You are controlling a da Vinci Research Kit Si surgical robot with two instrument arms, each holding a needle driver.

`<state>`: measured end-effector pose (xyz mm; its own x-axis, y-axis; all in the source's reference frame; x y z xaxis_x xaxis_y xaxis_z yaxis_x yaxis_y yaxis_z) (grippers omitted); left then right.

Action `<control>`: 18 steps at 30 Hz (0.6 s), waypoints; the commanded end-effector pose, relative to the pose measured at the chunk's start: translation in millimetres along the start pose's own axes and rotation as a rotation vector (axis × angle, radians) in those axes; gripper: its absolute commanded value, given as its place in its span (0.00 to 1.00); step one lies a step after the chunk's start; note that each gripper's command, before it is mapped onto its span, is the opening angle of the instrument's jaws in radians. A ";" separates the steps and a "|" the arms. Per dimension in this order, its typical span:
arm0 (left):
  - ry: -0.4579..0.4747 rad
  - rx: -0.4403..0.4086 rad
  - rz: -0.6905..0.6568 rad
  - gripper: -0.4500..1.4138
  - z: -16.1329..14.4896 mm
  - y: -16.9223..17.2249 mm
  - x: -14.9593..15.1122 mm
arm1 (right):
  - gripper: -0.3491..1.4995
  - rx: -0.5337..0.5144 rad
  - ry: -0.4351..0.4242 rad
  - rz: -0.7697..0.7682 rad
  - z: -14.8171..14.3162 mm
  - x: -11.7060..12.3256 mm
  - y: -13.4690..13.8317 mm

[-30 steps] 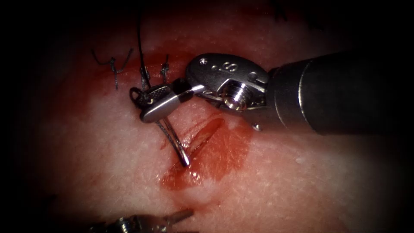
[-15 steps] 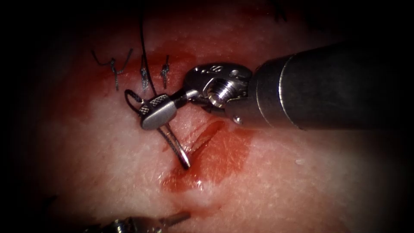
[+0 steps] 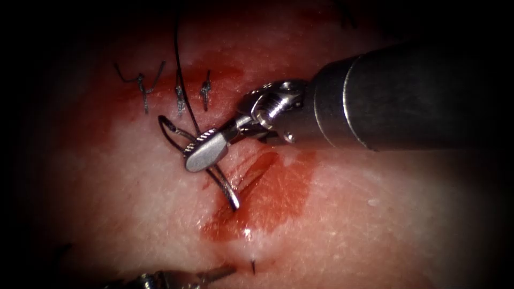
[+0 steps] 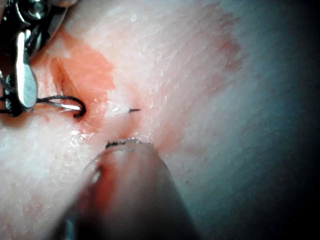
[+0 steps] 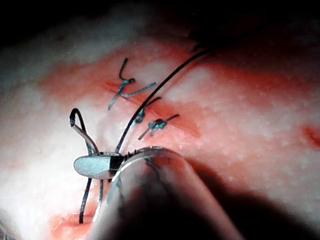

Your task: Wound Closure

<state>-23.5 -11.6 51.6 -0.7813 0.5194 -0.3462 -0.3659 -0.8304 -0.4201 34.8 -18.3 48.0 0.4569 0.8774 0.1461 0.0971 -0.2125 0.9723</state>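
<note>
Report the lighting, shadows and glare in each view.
Endoscope view: dark rim all round; glare on the right tool, shut on the needle near its tail, and on the red fluid. Right wrist view: its shaft shadows the tissue. Left wrist view: bright around the needle tip poking out of the tissue; left tool holds nothing.

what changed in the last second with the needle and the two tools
The right tool, shut on the needle near its thread end, rolled its wrist and shifted slightly down-right, driving the needle deeper into the tissue. The needle tip now pokes out below the red fluid. The left tool and the tied stitches stayed put; the thread's lower part moved with the right tool.
</note>
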 end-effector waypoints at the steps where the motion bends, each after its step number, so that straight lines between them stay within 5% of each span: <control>1: -0.001 -0.001 0.002 0.47 0.9 0.5 -0.1 | 0.00 0.010 -0.018 0.013 1.0 -0.7 0.4; 11: -0.002 0.001 0.002 0.47 0.9 0.4 -0.1 | 0.00 0.014 -0.010 0.063 0.2 -5.4 -0.1; 17: -0.008 0.005 -0.002 0.47 0.8 0.4 0.3 | 0.00 -0.009 0.070 0.056 -0.4 -5.9 0.2; 18: -0.003 0.007 -0.005 0.45 0.7 0.6 0.5 | 0.33 -0.027 0.134 -0.030 -0.7 -5.3 0.3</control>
<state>-24.1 -11.3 51.1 -0.7838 0.5081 -0.3571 -0.3619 -0.8409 -0.4023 31.2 -21.7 47.1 0.2770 0.9561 0.0955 0.0794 -0.1218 0.9894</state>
